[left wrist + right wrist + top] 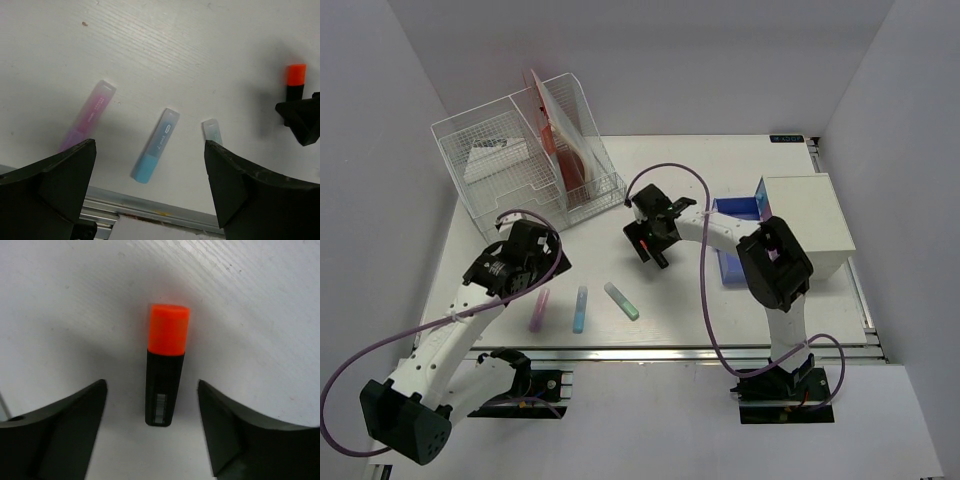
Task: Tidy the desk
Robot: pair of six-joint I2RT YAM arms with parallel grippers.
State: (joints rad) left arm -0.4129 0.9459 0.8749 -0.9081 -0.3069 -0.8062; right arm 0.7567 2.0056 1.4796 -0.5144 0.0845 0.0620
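At the desk (pixel 660 332) centre, the right gripper (pixel 151 386), fingers wide, straddles an orange-capped marker (pixel 165 365); the left gripper (pixel 150 146) stands wide, empty.

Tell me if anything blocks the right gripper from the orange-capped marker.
Nothing visible does. The right gripper hangs open over the orange-capped marker lying on the desk, one finger on each side, with bare white surface between.

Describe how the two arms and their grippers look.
Both the left arm and right arm have white links joined by bulky black joint housings. A lilac cable loops loosely off each. The left gripper and right gripper carry matte black, wedge-shaped jaws. No markings are legible.
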